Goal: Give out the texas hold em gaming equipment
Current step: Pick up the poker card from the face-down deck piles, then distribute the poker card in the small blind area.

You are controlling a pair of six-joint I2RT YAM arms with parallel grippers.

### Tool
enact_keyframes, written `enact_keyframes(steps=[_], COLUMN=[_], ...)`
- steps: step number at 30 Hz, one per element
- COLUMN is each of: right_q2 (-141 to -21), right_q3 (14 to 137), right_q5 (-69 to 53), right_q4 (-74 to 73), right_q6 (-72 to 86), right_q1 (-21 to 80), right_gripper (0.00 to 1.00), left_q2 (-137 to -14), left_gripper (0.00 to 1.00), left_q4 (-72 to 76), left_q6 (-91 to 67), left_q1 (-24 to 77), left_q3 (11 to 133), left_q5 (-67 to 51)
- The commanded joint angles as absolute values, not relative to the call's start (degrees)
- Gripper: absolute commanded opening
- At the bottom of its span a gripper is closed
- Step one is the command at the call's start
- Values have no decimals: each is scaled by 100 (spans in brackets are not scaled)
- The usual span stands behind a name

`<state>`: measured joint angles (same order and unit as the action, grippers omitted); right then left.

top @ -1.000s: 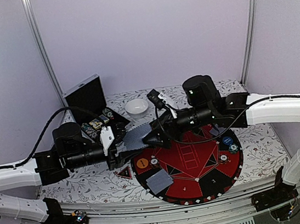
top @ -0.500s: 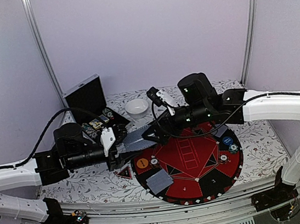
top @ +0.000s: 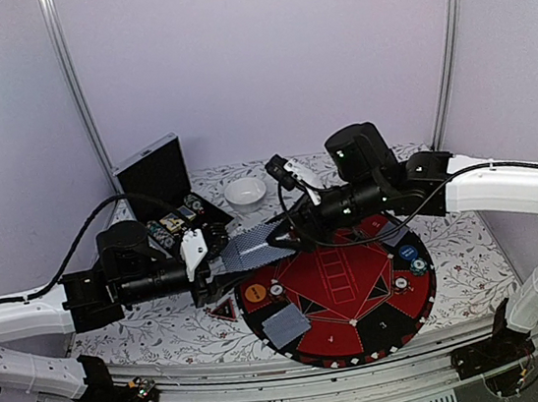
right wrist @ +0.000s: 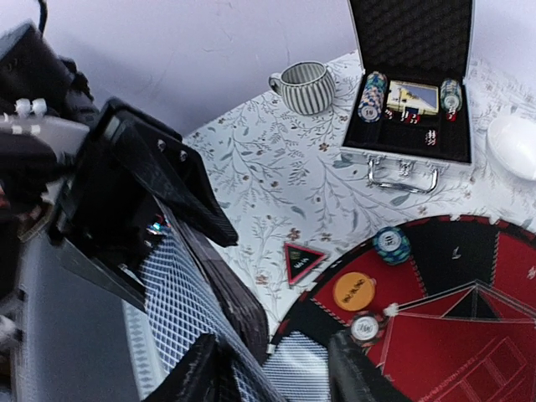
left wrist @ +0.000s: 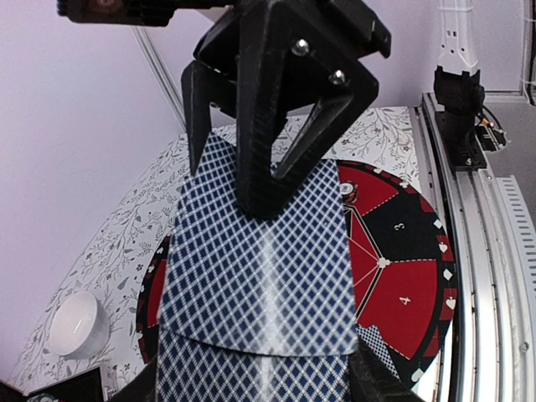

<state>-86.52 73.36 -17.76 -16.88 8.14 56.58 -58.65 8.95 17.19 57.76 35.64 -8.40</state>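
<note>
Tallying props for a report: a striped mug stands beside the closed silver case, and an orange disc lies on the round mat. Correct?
No: the silver case is open, lid raised, as the right wrist view shows. The striped mug does stand beside it, and the orange disc lies on the round mat.

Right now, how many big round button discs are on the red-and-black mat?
2. The orange disc lies at the mat's left edge, and the blue disc lies near its right edge. Others may be hidden.
</note>
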Motion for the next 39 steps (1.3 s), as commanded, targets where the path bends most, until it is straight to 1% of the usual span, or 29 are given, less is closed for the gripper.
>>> enact_keyframes(steps=[1, 2, 4, 7, 14, 21, 23, 27, 30, 33, 35, 37, 39], right_q2=[-8661, -8646, -8596, -8519, -8245, -7863, -7699, -7507, -7712, -7942, -8061, -8283, -8525], right_q3=[7580, 7584, 7590, 7588, 7696, 7793, 7758, 7404, 7239, 7118, 6977, 6970, 7183], right_q5=[-2371, -2362, -2272, -2156, -1860, -1859, -1711, -1309, -1098, -608, -587, -700, -948], right_q4=[-1846, -1868, -1939, -2100, -2636, -3014, -3215, -3535, -3735, -3825, -3734, -3757, -4166], right_q6=[756, 756, 764, 804, 725, 510, 431, 424, -258, -1236, -2208, -2854, -3419], right_q1=[5631, 5620, 5587, 5499, 5373, 5147, 4827, 3585, 2987, 2825, 2754, 2626, 2463], right_gripper=[35, 25, 14, 4, 3, 2, 2, 2, 2, 2, 2, 2, 2], left_q2=[-5854, -5856, -5859, -5860, -5889, -5924, -5921, -5893, -5894, -5889, -5884, -5868, -5856], left_gripper=[53, 53, 53, 53, 53, 53, 53, 53, 53, 53, 53, 53, 53], left_q4=[1168, 1169, 1168, 1161, 1151, 1143, 1143, 1134, 1134, 1134, 1125, 1125, 1125], left_q6=[1756, 1754, 1755, 1756, 1757, 1756, 1753, 1748, 1741, 1729, 1721, 1713, 1713], left_q1=[5834, 5830, 5834, 5829, 5835, 5836, 5836, 5833, 5835, 5835, 5829, 5835, 5835], left_q3=[3670, 3666, 3669, 3674, 3683, 3691, 3692, 3700, 3700, 3711, 3717, 3713, 3709], left_q5=[-866, -863, -854, -845, -834, -813, -813, -822, -818, -834, -858, -868, -866])
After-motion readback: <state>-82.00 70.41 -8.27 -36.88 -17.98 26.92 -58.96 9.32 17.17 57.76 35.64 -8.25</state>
